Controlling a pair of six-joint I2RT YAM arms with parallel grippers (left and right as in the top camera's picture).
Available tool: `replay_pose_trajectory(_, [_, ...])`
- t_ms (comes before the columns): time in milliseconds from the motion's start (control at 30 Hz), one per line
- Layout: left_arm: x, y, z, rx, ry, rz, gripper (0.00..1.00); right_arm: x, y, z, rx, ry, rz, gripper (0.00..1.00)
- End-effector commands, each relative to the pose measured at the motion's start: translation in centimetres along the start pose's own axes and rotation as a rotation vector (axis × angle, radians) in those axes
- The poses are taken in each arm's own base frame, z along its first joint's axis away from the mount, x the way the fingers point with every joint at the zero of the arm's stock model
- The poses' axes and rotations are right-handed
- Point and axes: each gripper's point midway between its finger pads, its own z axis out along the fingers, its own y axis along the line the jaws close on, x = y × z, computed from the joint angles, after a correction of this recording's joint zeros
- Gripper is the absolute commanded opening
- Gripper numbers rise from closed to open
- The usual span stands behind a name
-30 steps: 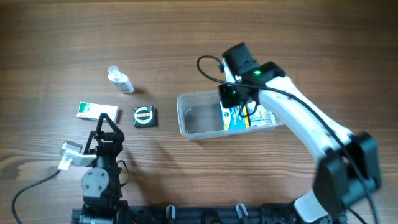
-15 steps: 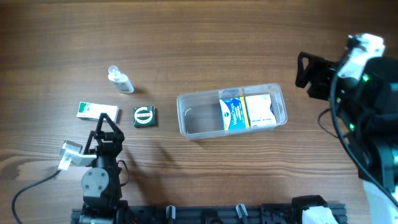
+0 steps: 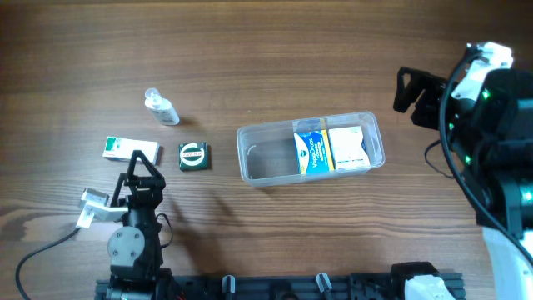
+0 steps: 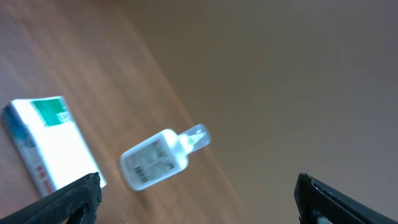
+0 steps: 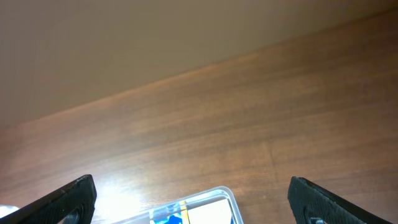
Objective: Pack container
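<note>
The clear container lies right of centre, with a blue-and-white box and a pale box lying in its right half. My right gripper hangs open and empty, high above the table just right of the container. In the right wrist view only the container's corner peeks in between the fingers. My left gripper rests open near the front left. Its wrist view shows a small clear bottle and a white-and-green box ahead of its wide-apart fingers.
On the left lie the small clear bottle, the white-and-green box and a dark green square box. The container's left half holds nothing. The arm bases stand along the front edge.
My right gripper opened, left the blue-and-white box in the container, and pulled up and away to the right. The left arm has stayed put.
</note>
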Motion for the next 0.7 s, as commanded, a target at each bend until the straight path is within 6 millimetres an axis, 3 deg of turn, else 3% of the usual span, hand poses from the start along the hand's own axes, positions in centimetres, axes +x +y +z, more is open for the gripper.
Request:
replay_pose_trajectory(0, [-0.3, -0.4, 0.0, 0.022, -0.010, -0.016, 1.00, 1.8, -0.6, 2.0, 0.033, 0.098, 0.007, 1.00])
replay_pose_trajectory(133, [2.3, 0.3, -0.1, 0.014, 0.121, 0.035, 0.99, 2.8, -1.0, 3.3, 0.052, 0.151, 0.006, 1.00])
replay_pose_trajectory(233, [4.2, -0.2, -0.6, 0.054, 0.235, 0.156, 1.00, 1.1, -0.5, 2.0, 0.024, 0.070, -0.084, 1.00])
replay_pose_trajectory(300, [4.6, 0.1, -0.9, 0.031, 0.274, 0.165, 0.99, -0.2, -0.1, 0.0, 0.001, -0.006, -0.101, 1.00])
replay_pose_trajectory(400, [4.8, 1.3, -1.7, -0.060, 0.328, 0.203, 0.99, -2.2, 0.6, -4.9, -0.044, -0.156, -0.092, 1.00])
replay_pose_trajectory(433, [4.7, 2.0, -2.0, -0.111, 0.339, 0.219, 0.99, -2.7, 0.7, -7.2, -0.061, -0.217, -0.090, 1.00])
replay_pose_trajectory(533, [3.3, 3.0, -2.3, -0.227, 0.330, 0.322, 0.99, -3.1, 0.7, -11.8, -0.094, -0.328, -0.087, 1.00])
replay_pose_trajectory(667, [0.4, 0.2, -1.8, -0.302, 0.301, 0.363, 0.99, -3.1, 0.6, -15.2, -0.118, -0.411, -0.085, 1.00])
